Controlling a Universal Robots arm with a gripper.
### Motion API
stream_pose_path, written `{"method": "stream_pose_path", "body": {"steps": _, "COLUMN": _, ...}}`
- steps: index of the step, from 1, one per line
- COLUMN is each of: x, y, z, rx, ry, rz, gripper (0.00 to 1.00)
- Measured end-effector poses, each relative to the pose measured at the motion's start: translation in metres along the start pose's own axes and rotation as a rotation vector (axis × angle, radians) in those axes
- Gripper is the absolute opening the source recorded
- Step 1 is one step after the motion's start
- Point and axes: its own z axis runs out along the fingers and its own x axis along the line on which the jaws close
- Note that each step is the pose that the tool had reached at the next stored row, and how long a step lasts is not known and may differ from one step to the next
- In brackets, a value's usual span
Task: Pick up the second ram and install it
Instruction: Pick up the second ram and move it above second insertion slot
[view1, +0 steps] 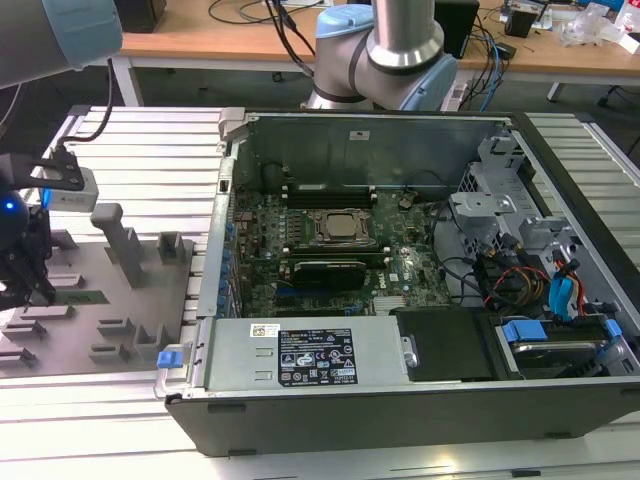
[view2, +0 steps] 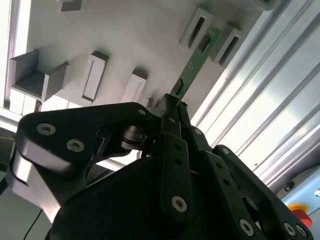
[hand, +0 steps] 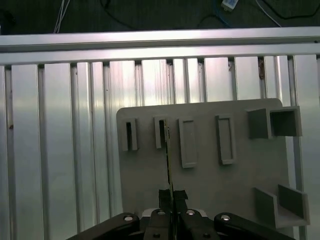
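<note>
1. Gripper (view2: 174, 105): stands at the exterior view's far left, low over the holder plate. The jaws are drawn in to a thin gap and pinch one end of the second ram, as seen in both wrist views.
2. Second ram (view2: 198, 55): a thin, long, narrow green board with dark chips, held on edge. Its free end reaches between two raised slot blocks of the plate. Whether it has lifted clear of the plate cannot be told.
3. Holder plate (view1: 75, 262): a grey plate with upright slot blocks and a post, lying on the ribbed aluminium tabletop (view1: 150, 150).
4. Computer case (view1: 400, 425): open, well apart from the gripper toward the exterior view's right. The motherboard (view1: 405, 272) and silver processor (view1: 342, 227) are exposed.
5. Progress, as a judgement: the grasp is made. The carry to the case and the seating in a memory slot are not yet done.
</note>
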Motion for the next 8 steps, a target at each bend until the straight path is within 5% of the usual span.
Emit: {"method": "stream_pose_path", "body": {"steps": 8, "x": -0.0009, "y": 0.001, "z": -0.0217, "rx": 0.0001, "ry": 0.0, "rz": 0.0, "gripper": 0.14}}
